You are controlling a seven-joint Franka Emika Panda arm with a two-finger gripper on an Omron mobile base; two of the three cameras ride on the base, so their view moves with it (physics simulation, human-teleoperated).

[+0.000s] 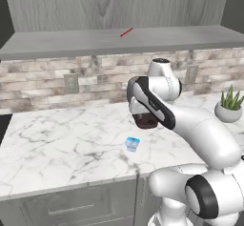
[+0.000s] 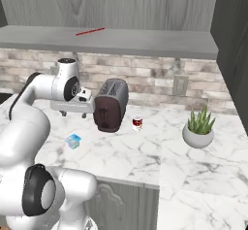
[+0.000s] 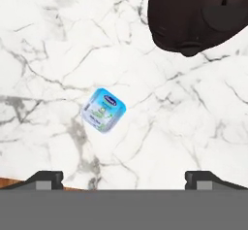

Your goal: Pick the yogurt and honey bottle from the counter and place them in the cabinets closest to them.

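Observation:
The yogurt (image 3: 103, 110), a tiny pale blue and white cup, stands upright on the white marble counter (image 1: 57, 144), near its front edge (image 1: 132, 144) (image 2: 73, 141). My gripper (image 3: 124, 178) hangs above it, pointing straight down, open, fingertips (image 3: 46, 178) spread wide with nothing between them. In the right base view the hand (image 2: 72, 110) sits a little behind and above the cup, left of the toaster. The grey wood-grain cabinets (image 1: 119, 41) run above the counter with a flat grey shelf base. The honey bottle is out of view.
A dark brown toaster (image 2: 110, 105) stands just right of the hand, close to the yogurt. A small red-and-white can (image 2: 137, 123) and a potted plant (image 2: 198, 127) stand farther right. Grey drawers (image 1: 71, 206) lie under the counter edge.

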